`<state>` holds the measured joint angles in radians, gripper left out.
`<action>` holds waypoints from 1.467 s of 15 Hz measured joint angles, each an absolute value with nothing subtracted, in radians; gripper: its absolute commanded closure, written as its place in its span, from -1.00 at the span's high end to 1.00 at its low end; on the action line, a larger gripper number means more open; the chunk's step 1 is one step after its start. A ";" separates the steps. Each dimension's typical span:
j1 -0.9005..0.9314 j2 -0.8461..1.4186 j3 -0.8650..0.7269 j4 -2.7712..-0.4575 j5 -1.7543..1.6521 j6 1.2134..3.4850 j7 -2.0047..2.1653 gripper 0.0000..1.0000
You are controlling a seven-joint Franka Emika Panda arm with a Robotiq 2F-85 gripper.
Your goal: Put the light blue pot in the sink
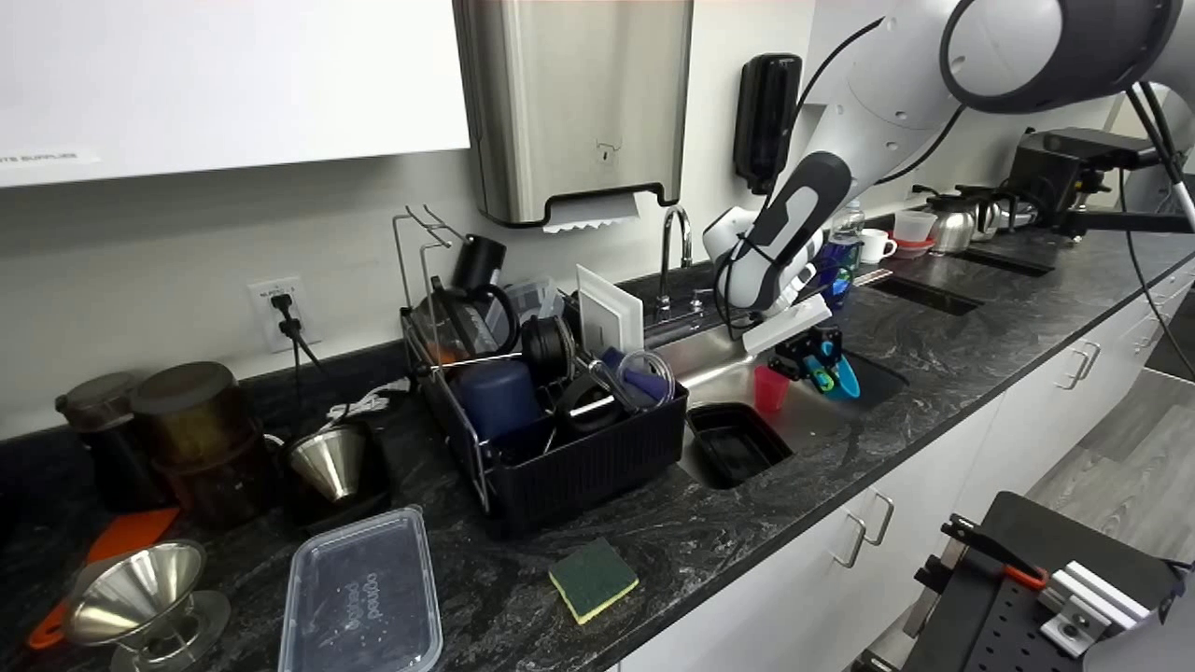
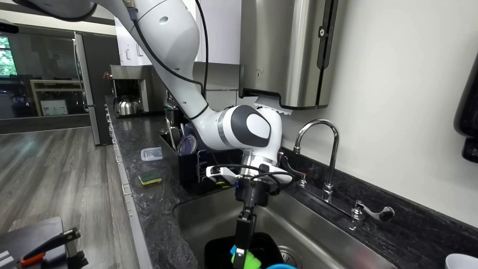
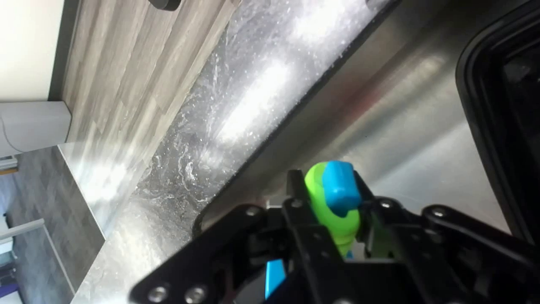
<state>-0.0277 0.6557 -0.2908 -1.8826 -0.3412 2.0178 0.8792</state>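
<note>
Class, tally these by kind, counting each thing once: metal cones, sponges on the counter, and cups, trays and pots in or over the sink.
Metal cones: 2
Sponge: 1
Red cup: 1
Black tray: 1
Light blue pot, held by the tool: 1
Total: 6

The arm [image 2: 175, 48] is white, smooth and tubular, with a black cable [image 2: 207, 48] at 11 o'clock in an exterior view. Near the centre there, a dark grey shell [image 2: 239, 129] frames a white oval [image 2: 258, 125], a narrow grey band [image 2: 222, 129] at its 9 o'clock. The gripper [image 3: 330, 190] is black, dotted with round silvery screw heads [image 3: 195, 294], two of them at 7 o'clock in the wrist view.
</note>
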 measured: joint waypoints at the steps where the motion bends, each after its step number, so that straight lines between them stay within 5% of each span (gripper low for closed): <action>1: -0.028 0.662 -0.291 -1.881 -0.341 2.018 0.879 -0.87; 22: -0.024 0.804 -0.278 -1.779 -0.340 2.045 0.877 -0.87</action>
<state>-0.0240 0.8039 -0.2780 -1.7793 -0.3403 2.0445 0.8774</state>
